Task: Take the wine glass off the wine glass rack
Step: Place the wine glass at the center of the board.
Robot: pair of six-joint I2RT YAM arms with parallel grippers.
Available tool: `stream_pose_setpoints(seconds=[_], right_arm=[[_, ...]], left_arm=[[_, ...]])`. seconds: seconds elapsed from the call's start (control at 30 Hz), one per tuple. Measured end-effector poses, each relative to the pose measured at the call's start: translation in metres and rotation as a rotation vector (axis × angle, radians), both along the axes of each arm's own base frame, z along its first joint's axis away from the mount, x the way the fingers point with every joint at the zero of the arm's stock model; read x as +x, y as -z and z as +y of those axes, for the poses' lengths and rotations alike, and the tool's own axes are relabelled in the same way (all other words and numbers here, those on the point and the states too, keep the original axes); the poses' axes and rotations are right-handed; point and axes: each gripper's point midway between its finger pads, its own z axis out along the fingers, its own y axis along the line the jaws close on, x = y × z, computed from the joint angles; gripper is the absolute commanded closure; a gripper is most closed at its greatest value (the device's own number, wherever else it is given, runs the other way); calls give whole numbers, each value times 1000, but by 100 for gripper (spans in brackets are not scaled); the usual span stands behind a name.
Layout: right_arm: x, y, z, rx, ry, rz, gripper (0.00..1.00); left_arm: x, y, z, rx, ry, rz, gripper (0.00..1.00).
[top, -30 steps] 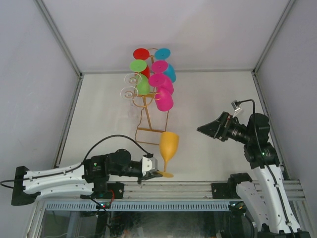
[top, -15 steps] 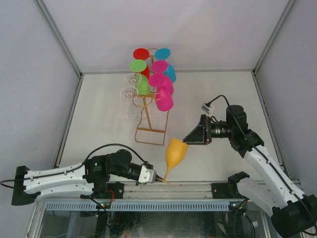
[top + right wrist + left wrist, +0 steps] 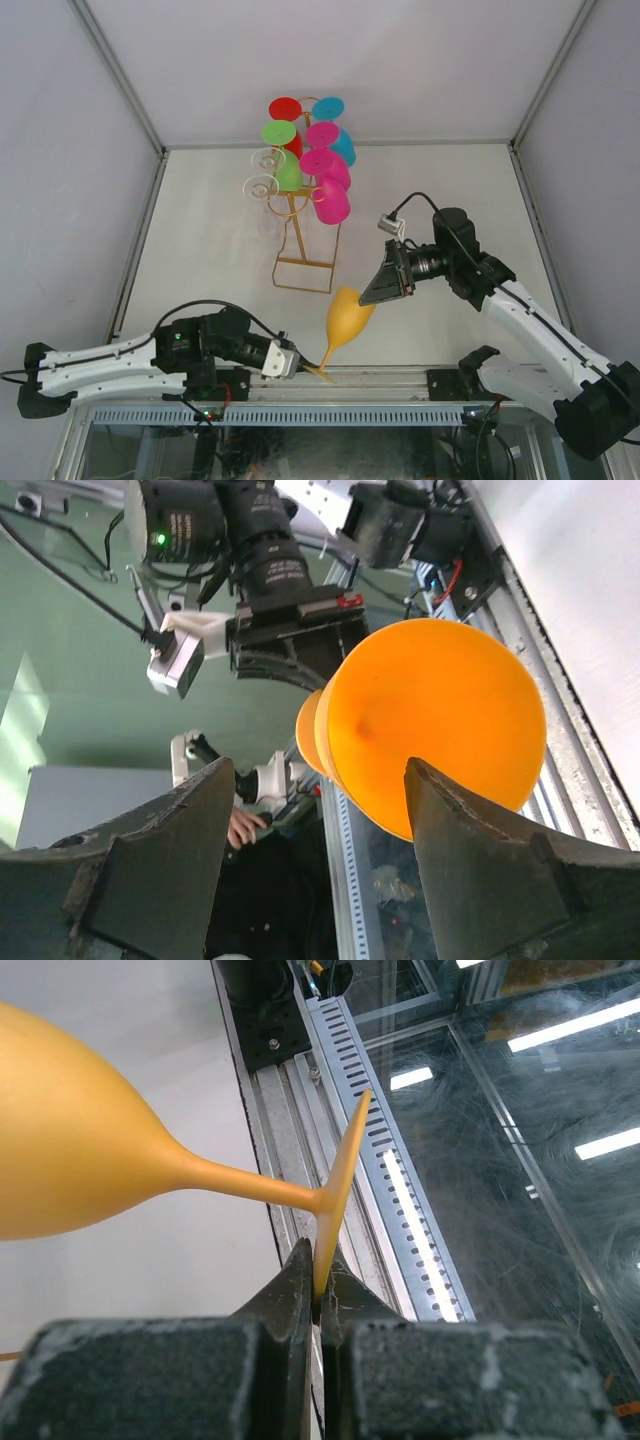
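We find the left gripper (image 3: 289, 362) clamped on the foot rim of the orange wine glass (image 3: 347, 314). The glass is held tilted near the front rail, apart from the wine glass rack (image 3: 303, 262), which stands behind it carrying the coloured glasses (image 3: 325, 165). The right gripper (image 3: 384, 283) has its jaws spread either side of the bowl's wall at the rim, not gripping it.

The bowl of the orange wine glass (image 3: 90, 1150) runs off the left wrist view's edge, and its foot's lower rim is hidden inside the left gripper (image 3: 318, 1265). From above, hanging glasses (image 3: 324, 165) (red, green, pink, blue) mask the upper hooks of the wine glass rack (image 3: 303, 264).
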Motion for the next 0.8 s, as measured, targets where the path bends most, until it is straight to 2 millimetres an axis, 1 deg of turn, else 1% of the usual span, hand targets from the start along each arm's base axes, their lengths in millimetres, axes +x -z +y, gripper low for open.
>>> stream_pose_setpoints(seconds=[0.1, 0.17, 0.3, 0.43, 0.57, 0.67, 0.73, 0.8], right_arm=[[-7, -2, 2, 15, -52, -4, 32], [-11, -3, 2, 25, -81, 5, 34], [-13, -1, 4, 23, -101, 7, 41], [-24, -2, 10, 32, -146, -15, 53], [-25, -2, 11, 32, -150, -16, 56], [-25, -2, 11, 30, -145, -18, 56], [-24, -3, 11, 28, -138, -19, 54], [-23, -3, 11, 26, -126, -20, 55]], left_arm=[[-1, 2, 5, 12, 0, -4, 100], [0, 4, 7, 19, -6, -13, 100], [6, 11, 10, 49, -39, -30, 100], [7, 19, 11, 64, -42, -35, 100], [7, 18, 10, 58, -40, -36, 100], [7, 17, 10, 56, -40, -36, 100], [7, 17, 11, 53, -41, -37, 100], [7, 16, 11, 49, -42, -38, 100]])
